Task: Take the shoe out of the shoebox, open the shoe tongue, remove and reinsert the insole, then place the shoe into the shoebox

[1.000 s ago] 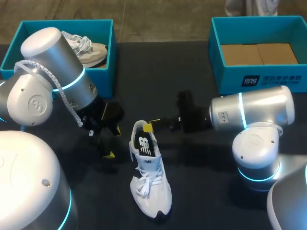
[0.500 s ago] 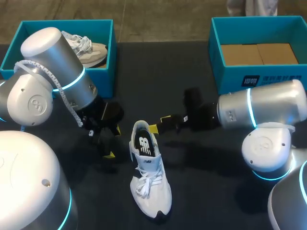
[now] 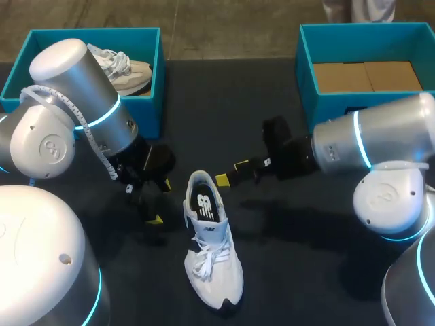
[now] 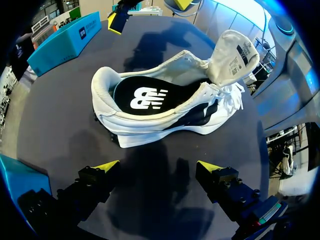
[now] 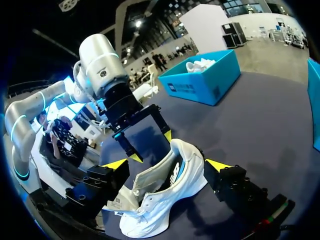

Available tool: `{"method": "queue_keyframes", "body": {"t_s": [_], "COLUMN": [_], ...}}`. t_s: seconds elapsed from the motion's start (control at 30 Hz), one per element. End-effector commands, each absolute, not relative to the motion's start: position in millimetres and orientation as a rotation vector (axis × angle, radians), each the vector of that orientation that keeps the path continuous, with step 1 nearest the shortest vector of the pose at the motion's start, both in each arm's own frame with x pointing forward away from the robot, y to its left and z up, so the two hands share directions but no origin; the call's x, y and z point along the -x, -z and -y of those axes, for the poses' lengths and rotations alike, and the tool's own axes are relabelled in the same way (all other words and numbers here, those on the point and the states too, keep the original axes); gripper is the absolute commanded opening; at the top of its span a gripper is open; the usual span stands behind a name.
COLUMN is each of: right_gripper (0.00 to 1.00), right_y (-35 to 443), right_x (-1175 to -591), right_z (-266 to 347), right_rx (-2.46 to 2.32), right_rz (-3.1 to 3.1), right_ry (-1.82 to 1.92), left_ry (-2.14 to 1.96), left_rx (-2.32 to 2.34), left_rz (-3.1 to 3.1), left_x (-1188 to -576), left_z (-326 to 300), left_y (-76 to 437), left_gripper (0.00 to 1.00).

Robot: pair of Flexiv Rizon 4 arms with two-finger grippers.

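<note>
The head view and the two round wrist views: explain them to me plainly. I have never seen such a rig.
This is a robot with two arms, each ending in a gripper of two yellow-tipped fingers. The head view looks down on the table from above and behind. Each round view comes from a camera on one wrist, looking along that arm's fingers. A white shoe lies on the table, its tongue lifted and the black insole inside. The left gripper and the right gripper sit near its heel, one on each side, both open, holding nothing. At the far edge, the left shoebox holds another shoe, the right shoebox brown cardboard.
</note>
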State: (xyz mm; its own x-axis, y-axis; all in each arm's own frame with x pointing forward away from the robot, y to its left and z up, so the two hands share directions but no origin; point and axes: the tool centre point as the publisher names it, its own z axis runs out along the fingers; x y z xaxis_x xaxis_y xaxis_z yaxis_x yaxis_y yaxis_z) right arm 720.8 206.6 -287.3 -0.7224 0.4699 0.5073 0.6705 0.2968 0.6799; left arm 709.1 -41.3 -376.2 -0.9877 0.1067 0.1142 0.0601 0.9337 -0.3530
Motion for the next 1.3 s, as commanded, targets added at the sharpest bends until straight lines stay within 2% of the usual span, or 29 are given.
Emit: {"method": "queue_keyframes", "body": {"t_s": [0.03,0.67,0.77,0.93,0.97,1.03,1.1,1.3], "right_gripper": [1.0,1.0,0.84,0.72,0.65,0.61,0.52,0.45], "right_y": [286.3,272.2,272.4,274.8,275.2,276.4,277.6,280.4], "right_x": [-720.0,-709.0,-706.2,-700.5,-699.3,-696.9,-695.0,-690.4], "right_z": [-211.8,-227.0,-230.6,-235.0,-235.7,-237.6,-240.4,-250.1], "right_rx": [1.072,1.45,1.487,1.57,1.585,1.624,1.654,1.737], "right_rz": [2.371,2.55,2.562,2.582,2.581,2.593,2.601,2.64], "right_ry": [1.379,1.19,1.171,1.112,1.104,1.07,1.037,0.948], "left_ry": [-0.527,-0.575,-0.577,-0.576,-0.574,-0.571,-0.557,-0.509], "left_rx": [0.13,0.322,0.322,0.346,0.347,0.347,0.358,0.434], "left_rz": [2.961,2.988,2.989,2.958,2.954,2.952,2.95,2.963], "left_x": [-707.7,-730.4,-735.6,-743.8,-745.7,-748.7,-750.5,-755.2], "left_z": [36.2,-19.5,-24.2,-30.5,-31.4,-33.2,-34.9,-41.2], "left_y": [372.8,327.5,322.2,314.6,312.4,308.3,304.3,295.9], "left_gripper": [1.0,1.0,1.0,1.0,1.0,1.0,1.0,1.0]}}
